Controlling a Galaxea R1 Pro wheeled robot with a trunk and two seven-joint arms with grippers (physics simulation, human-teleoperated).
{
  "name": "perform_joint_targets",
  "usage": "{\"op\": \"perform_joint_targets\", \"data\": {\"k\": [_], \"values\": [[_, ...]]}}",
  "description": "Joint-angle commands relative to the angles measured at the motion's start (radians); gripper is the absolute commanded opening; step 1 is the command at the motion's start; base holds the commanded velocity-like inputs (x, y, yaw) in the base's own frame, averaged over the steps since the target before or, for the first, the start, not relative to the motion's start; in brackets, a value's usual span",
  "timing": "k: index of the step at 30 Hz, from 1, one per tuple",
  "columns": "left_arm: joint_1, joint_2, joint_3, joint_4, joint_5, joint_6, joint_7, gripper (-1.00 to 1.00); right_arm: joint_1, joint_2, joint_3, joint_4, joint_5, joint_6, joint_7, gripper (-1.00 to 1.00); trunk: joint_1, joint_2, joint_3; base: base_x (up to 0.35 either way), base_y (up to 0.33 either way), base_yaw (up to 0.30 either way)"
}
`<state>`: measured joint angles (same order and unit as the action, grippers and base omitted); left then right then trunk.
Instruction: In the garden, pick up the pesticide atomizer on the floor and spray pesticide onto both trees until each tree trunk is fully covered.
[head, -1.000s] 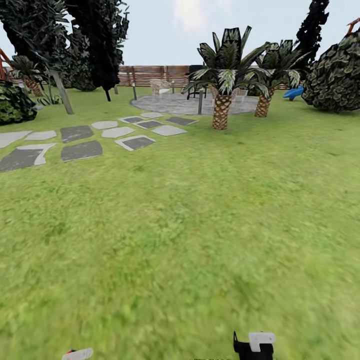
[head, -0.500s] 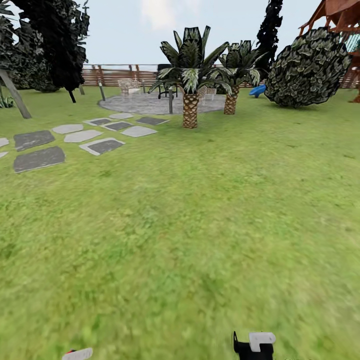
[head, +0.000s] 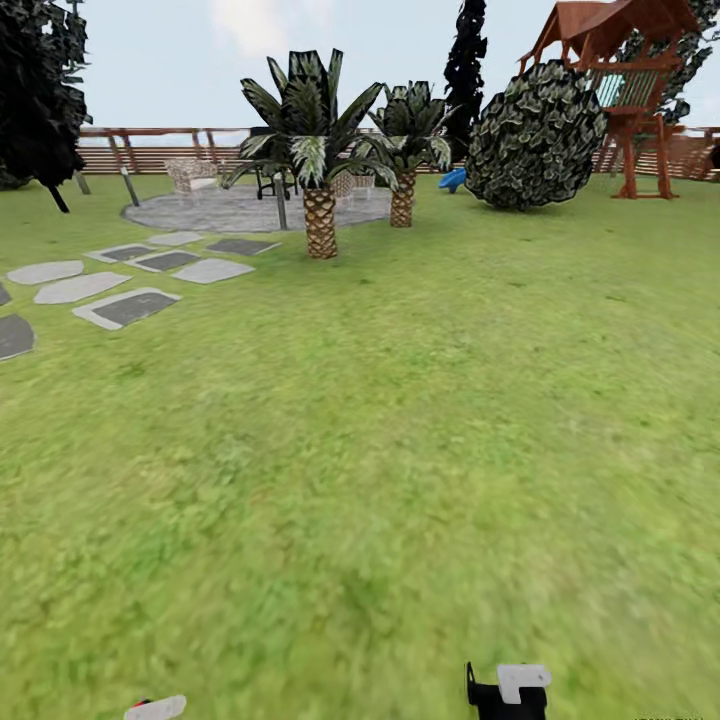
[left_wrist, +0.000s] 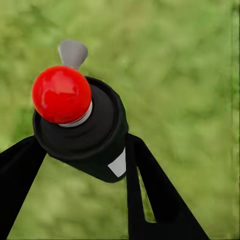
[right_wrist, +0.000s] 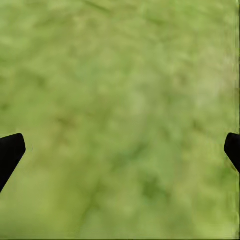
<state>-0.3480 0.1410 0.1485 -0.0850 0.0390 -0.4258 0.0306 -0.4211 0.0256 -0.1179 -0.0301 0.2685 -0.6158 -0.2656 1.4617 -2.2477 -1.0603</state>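
Observation:
My left gripper (left_wrist: 85, 145) is shut on the pesticide atomizer (left_wrist: 82, 130), a dark bottle with a red ball cap, a grey nozzle and a small white label, held over grass. A bit of its red cap shows at the head view's lower edge. My right gripper (right_wrist: 122, 147) is open, its black fingertips (right_wrist: 12, 150) far apart over bare lawn. A black and white part of my right arm (head: 508, 690) sits at the lower edge of the head view. Trees and their trunks are in view.
Lawn (head: 380, 450) stretches ahead. Stepping stones (head: 125, 305) lie at the left, leading to a round paved patio (head: 240, 208). Two short palms (head: 320, 215) stand beside it. A big round bush (head: 535, 140) and a wooden playhouse (head: 625, 90) stand at the back right before the slat fence (head: 160, 150).
The head view has swung to the right, so the whole scene has slid left and the playhouse has come in. Both grippers are as before.

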Motion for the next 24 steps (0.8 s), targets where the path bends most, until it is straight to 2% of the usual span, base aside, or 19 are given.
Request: {"op": "perform_joint_targets", "data": {"k": [1, 24], "values": [[-0.001, 0.0, 0.0, 0.001, 0.004, -0.004, 0.0, -1.0, -0.001, 0.0, -0.008, 0.001, 0.011, -0.002, -0.004, 1.0, 0.0, 0.0, -0.001, 0.23, -0.239, -0.3], [0.0, 0.002, 0.001, 0.001, 0.004, -0.004, 0.0, -1.0, -0.001, 0.0, -0.008, 0.001, 0.011, -0.001, -0.005, 1.0, 0.0, 0.0, -0.001, 0.237, -0.232, -0.3]]}}
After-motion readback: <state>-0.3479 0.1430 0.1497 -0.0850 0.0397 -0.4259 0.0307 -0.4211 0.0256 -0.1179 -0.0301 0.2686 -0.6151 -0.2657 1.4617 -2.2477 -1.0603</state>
